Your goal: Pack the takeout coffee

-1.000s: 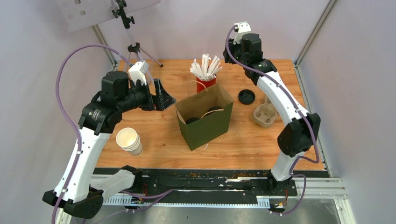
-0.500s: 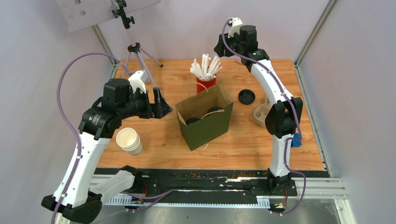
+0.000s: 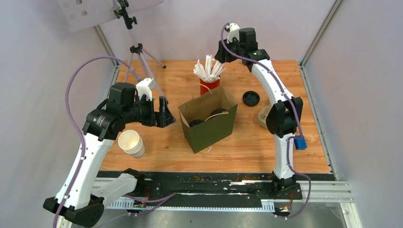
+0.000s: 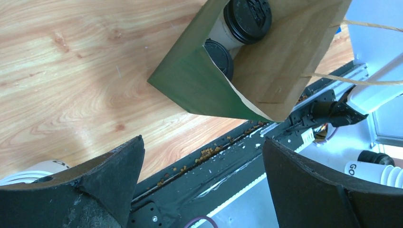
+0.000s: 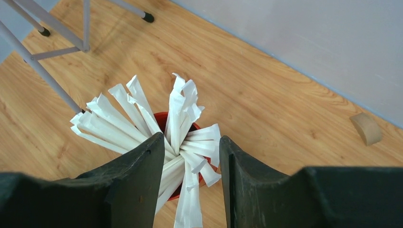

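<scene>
Takeout coffee (image 4: 247, 14): white paper cup, black lid on, inside the green paper bag (image 3: 209, 128) and apparently upright. A second lidded cup (image 4: 219, 56) sits just beside it in the same bag. The bag stands mid-worktop (image 3: 237, 147) with its mouth open.

Left end effector (image 4: 202, 147): fingers spread wide with nothing between them, hanging just left of the bag.

Right end effector (image 5: 190, 142): fingers only a narrow gap apart, poised over the red cup of white sticks (image 5: 180, 123) behind the bag. No stick looks clamped.

Outside the bag: a loose black lid (image 3: 251, 98), a cup carrier (image 3: 262, 115) half hidden by the right arm, and a stack of empty cups (image 3: 131, 141).

Judgement: the coffee itself looks packed. Any remainder seems minor, perhaps one stick into the bag.
</scene>
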You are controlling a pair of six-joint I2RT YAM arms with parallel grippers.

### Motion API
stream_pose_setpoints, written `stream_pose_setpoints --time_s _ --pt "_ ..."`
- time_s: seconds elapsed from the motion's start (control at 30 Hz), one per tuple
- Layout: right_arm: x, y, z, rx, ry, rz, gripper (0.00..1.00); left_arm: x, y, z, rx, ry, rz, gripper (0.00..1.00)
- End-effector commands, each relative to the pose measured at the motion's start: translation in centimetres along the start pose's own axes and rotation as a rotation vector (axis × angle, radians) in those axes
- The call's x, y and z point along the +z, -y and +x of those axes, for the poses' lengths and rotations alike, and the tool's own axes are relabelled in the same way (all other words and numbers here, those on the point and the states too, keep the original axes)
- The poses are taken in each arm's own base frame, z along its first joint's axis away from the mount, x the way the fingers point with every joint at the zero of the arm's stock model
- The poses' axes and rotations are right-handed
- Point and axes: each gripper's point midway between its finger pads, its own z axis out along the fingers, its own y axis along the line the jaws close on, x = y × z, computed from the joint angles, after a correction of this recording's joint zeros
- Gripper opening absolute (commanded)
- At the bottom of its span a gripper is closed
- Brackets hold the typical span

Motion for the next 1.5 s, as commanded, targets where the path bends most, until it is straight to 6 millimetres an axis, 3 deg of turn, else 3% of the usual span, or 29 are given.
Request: stream_pose_setpoints --time_s 0.0,0.17,0.33,0.53,0.77,1.07,1.3,1.47 --pt "0.3 -0.5 1.0 -0.023 -0.043 -0.008 0.46 0.1 0.7 -0.9 0.013 0.034 0.039 1.0" --pt "0.8 0.1 2.2 -0.053 -0.083 -0.004 0.42 0.3 0.6 -2.2 -0.028 0.043 0.009 1.0" --pt "1.1 0.8 1.5 -0.05 -0.049 0.004 0.4 0.6 0.8 -3.2 -0.059 0.077 0.014 1.0" --pt "1.8 1.6 0.5 -0.045 -0.002 0.031 0.47 0.8 0.9 -3.9 -0.055 0.063 0.012 1.0" --pt "2.8 1.5 -0.2 -0.044 0.046 0.022 0.46 1.3 0.8 -4.1 -0.032 0.032 0.006 1.0" --pt "3.6 0.6 -0.6 -0.045 0.077 -0.004 0.37 1.4 0.5 -4.2 0.006 0.004 -0.007 1.0" --pt "2.2 0.4 -1.4 -0.023 0.07 0.017 0.41 1.1 0.5 -4.1 0.011 0.007 -0.011 1.0" --pt "0.7 0.1 -0.4 -0.008 0.015 0.035 0.43 1.2 0.6 -3.9 -0.001 0.017 -0.004 1.0"
